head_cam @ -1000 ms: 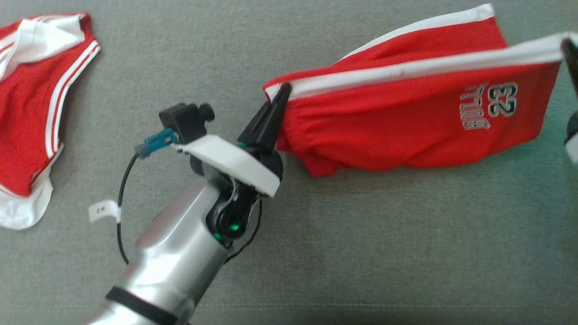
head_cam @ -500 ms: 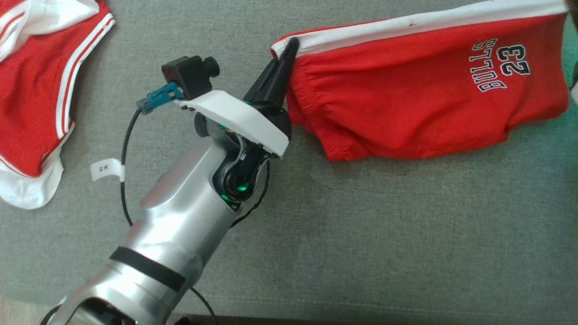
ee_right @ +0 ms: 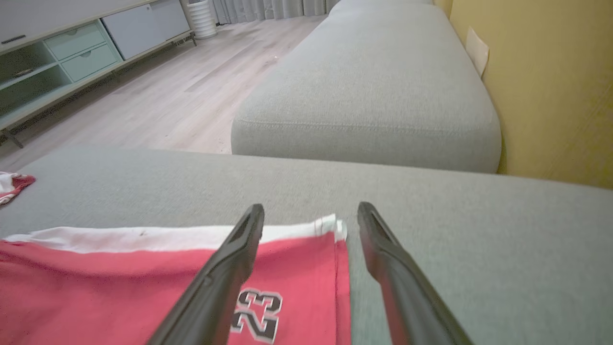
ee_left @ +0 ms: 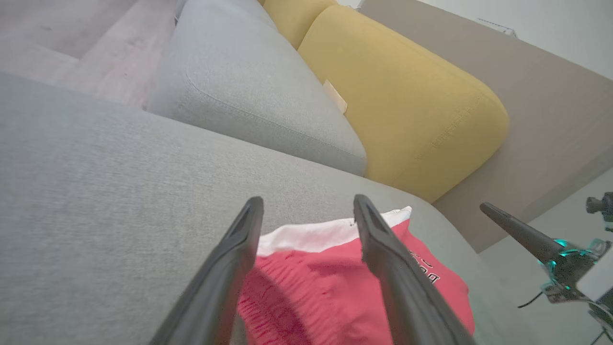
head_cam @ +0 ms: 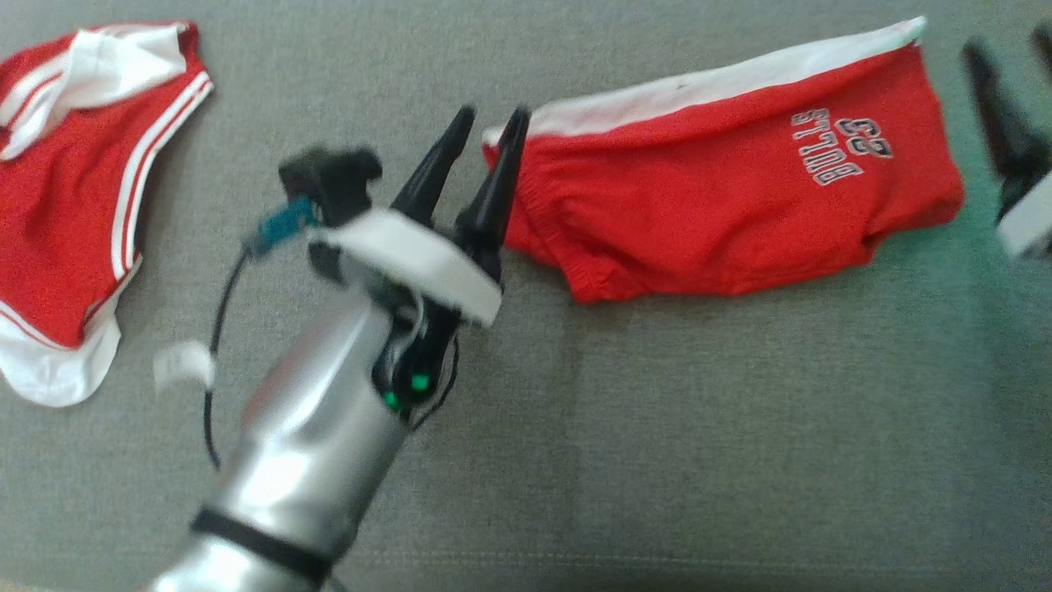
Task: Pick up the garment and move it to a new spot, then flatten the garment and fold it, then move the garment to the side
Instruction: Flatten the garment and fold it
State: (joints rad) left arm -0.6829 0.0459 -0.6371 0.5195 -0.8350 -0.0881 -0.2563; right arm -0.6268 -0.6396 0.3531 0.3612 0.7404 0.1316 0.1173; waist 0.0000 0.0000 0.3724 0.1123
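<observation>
red shorts [head_cam: 723,205] lie lengthwise across the upper frame, left claw [head_cam: 493,113] at their left end, right claw [head_cam: 1007,41] seemingly just off their right, both wide open, empty.

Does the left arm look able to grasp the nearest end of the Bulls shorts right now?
Likely yes: the open left tool sits right at the Bulls shorts' white-trimmed corner, with nothing between them.

Right gripper [head_cam: 1009,43] blurred (cut by edge).
</observation>
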